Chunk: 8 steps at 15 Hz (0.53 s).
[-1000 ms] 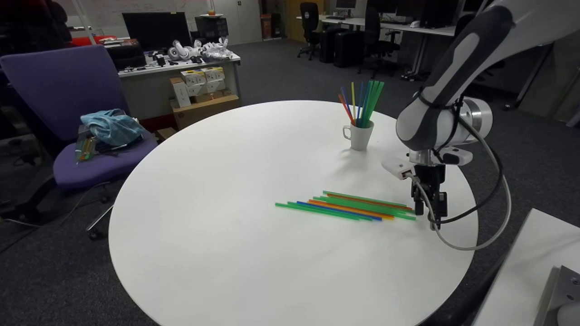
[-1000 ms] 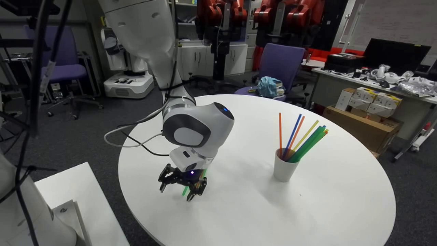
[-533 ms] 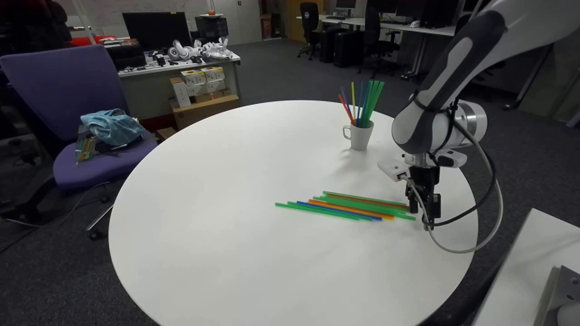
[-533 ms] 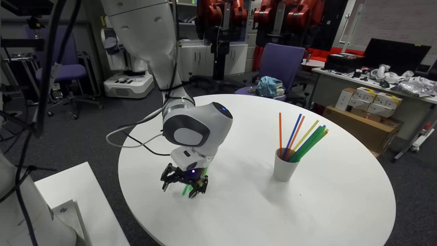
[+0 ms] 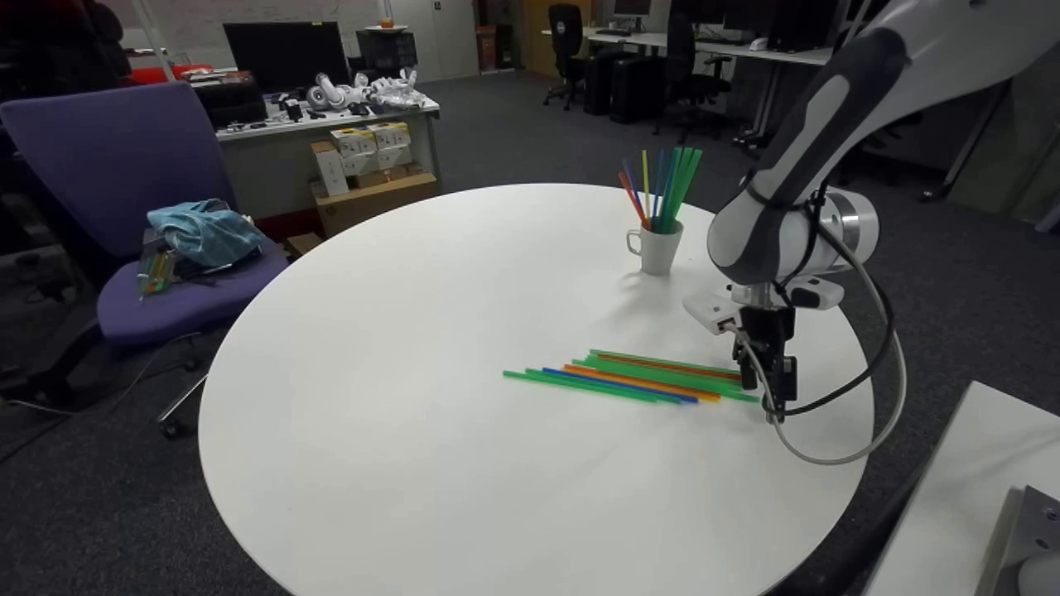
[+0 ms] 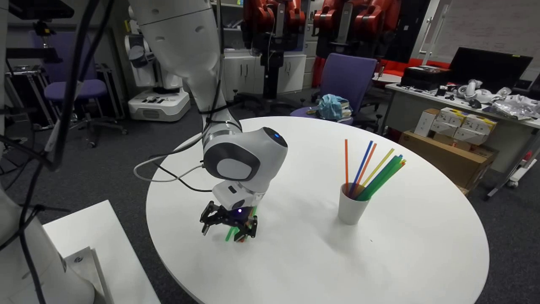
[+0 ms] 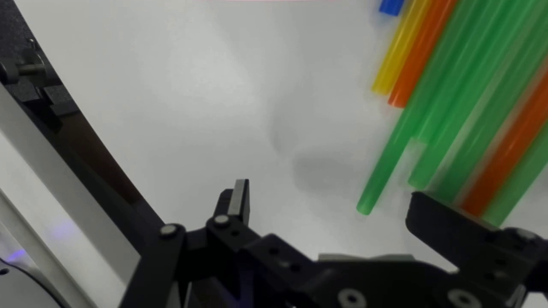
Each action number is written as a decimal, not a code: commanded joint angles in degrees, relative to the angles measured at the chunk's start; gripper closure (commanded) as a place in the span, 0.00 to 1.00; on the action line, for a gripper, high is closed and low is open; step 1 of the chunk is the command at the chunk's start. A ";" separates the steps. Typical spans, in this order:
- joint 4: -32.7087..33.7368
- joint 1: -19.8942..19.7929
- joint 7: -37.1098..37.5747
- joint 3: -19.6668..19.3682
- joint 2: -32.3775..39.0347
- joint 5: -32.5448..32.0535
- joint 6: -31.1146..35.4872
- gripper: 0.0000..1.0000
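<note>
claw (image 7: 330, 202) spread wide, empty, nr ends of loose straws (image 7: 464, 98); prob. best straddle one sq., go low, slow – could roll.

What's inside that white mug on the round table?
Green, blue, yellow and orange straws poke out of the white mug. Their lower ends and the mug's bottom are hidden by its wall.
</note>
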 commanded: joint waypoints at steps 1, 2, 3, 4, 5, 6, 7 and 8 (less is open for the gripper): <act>-0.10 -1.60 -3.87 0.17 -1.54 1.31 -1.22 0.00; -0.13 -1.93 -4.52 -0.14 -1.95 1.25 -1.63 0.00; -0.23 -2.20 -5.06 -0.41 -2.30 1.24 -1.66 0.00; -0.22 -2.62 -5.72 -0.75 -2.68 1.12 -2.04 0.00; -0.32 -3.06 -6.29 -1.00 -3.06 1.15 -2.21 0.00; -0.37 -3.60 -7.01 -1.19 -3.39 1.35 -2.49 0.00; -0.30 -4.00 -7.58 -1.42 -3.54 1.47 -2.71 0.00; -0.18 -4.38 -8.11 -1.60 -3.64 1.56 -3.09 0.00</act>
